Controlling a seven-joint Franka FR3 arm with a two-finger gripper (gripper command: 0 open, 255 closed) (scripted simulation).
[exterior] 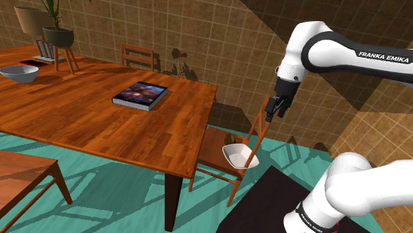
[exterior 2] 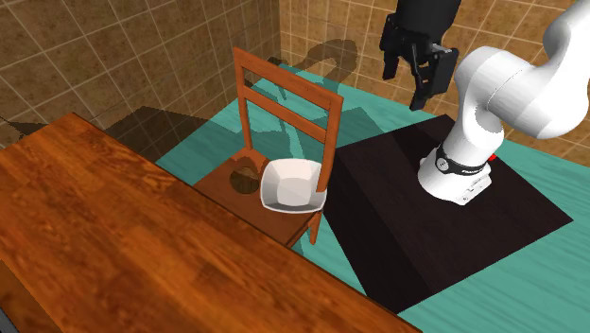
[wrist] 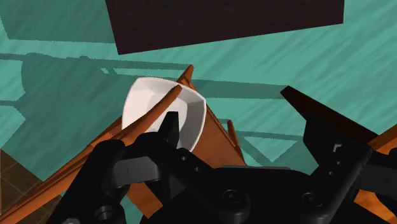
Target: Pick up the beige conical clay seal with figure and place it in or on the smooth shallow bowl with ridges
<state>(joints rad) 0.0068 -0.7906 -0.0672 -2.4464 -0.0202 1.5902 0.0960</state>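
**Q:** What could have gone wrong from there?

**A:** (a) Chair: its tall slatted back rose between my gripper and the seat, so I judged that a straight descent could strike a rail.
(b) Bowl: it sat close to the seat's edge, where a nudge might tip it onto the floor.
(c) Seal: I could not tell it for sure. A small rounded brown shape on the seat just beside the bowl might have been it. Being so close in colour to the wood, it invited a missed grasp.
The gripper hung high above the chair, its fingers spread and nothing between them.

**Q:** And the materials and shapes?

**A:** Table: broad, with glossy reddish wood grain. Chair: the same wood, with thin curved slats. Bowl: white, smooth and shallow, squarish with rounded corners. Fingers: matte black.
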